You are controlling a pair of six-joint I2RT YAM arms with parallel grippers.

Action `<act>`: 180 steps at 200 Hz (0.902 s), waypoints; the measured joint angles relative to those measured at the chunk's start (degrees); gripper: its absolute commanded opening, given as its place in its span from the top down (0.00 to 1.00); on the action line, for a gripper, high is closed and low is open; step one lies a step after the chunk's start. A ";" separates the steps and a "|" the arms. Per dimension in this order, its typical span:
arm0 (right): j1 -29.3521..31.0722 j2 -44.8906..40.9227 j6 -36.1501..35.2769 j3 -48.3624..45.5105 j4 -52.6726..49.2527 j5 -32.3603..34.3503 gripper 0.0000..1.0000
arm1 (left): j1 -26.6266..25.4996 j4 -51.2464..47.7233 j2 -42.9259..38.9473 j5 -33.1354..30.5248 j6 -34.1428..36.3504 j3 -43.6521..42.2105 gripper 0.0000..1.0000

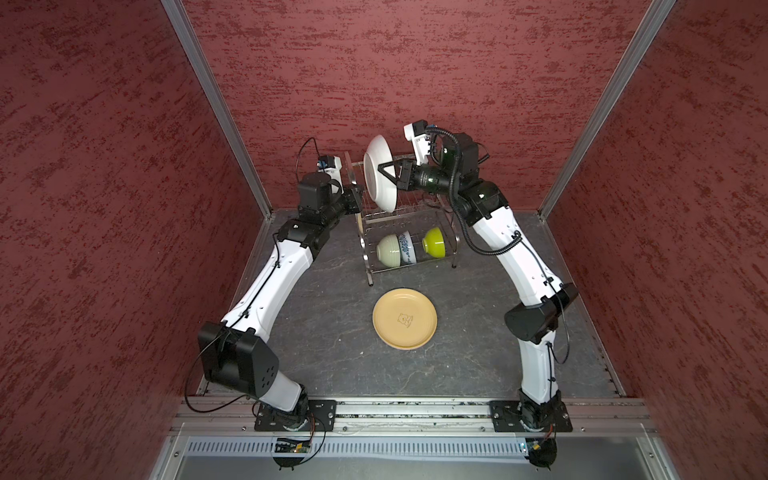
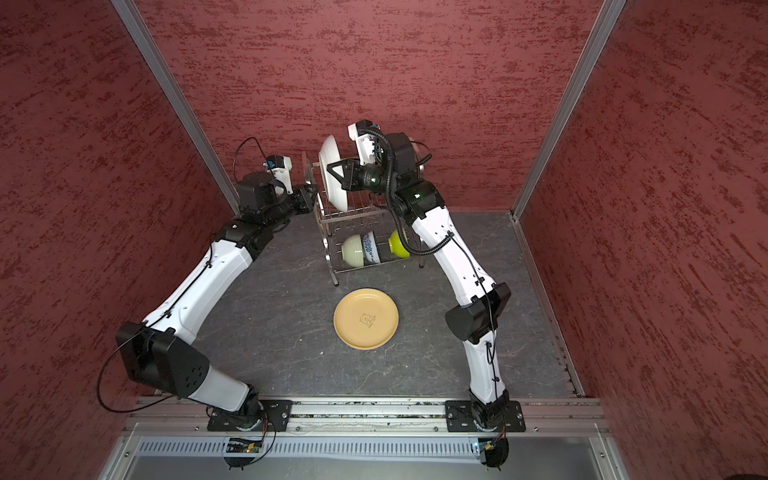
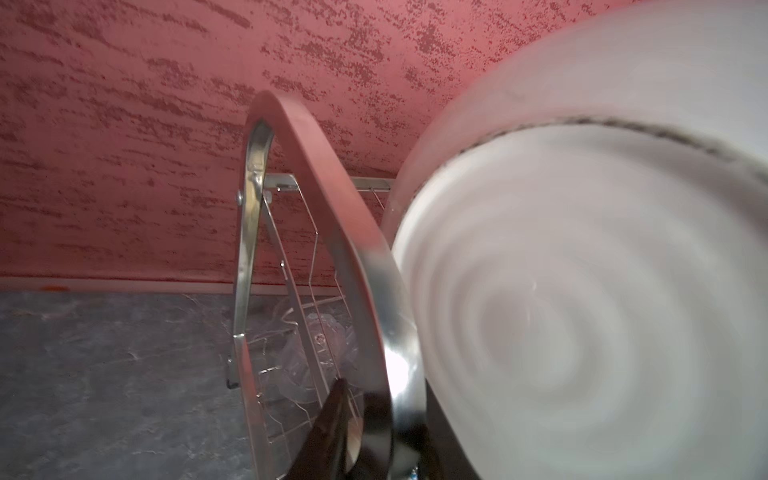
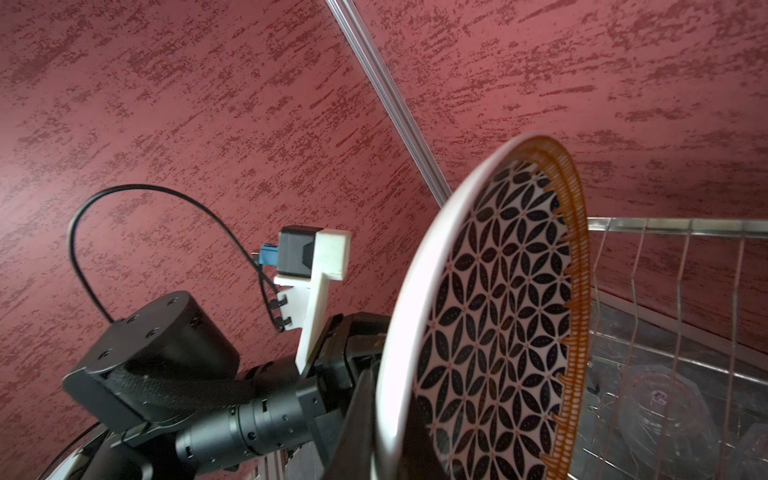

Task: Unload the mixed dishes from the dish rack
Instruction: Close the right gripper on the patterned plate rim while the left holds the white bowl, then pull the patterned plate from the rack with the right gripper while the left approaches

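Note:
My right gripper (image 1: 380, 170) (image 4: 388, 428) is shut on the rim of the black-and-white geometric plate (image 1: 380, 195) (image 4: 498, 311), held on edge above the upper tier of the dish rack (image 1: 409, 216) (image 2: 357, 214). At the rack's left end, my left gripper (image 1: 357, 199) (image 3: 386, 407) has one finger on each side of the curved side frame (image 3: 332, 187); blur hides whether they press it. Cream-green (image 1: 388, 250), blue-floral (image 1: 407, 248) and lime (image 1: 434, 242) bowls lie in the lower tier. A clear glass tumbler (image 3: 316, 345) (image 4: 660, 407) shows through the wires.
A pale yellow plate (image 1: 404, 318) (image 2: 365, 318) lies flat on the dark table in front of the rack. Red walls close in the back and both sides, near the rack. Both arms arch over the table's left and right sides.

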 measured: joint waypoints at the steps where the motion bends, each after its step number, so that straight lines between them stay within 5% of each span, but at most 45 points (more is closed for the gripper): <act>1: 0.00 -0.04 0.00 0.00 -0.02 -0.02 1.00 | 0.00 0.02 0.00 0.00 0.02 0.00 0.66; 78: 0.81 -9.33 0.31 -9.40 0.31 -2.23 1.00 | -0.24 0.02 -1.49 -0.15 -2.49 0.02 0.39; 180: 3.26 -25.29 0.28 -26.71 3.87 -1.92 1.00 | -2.16 -1.99 -6.32 -2.19 -2.60 0.02 0.33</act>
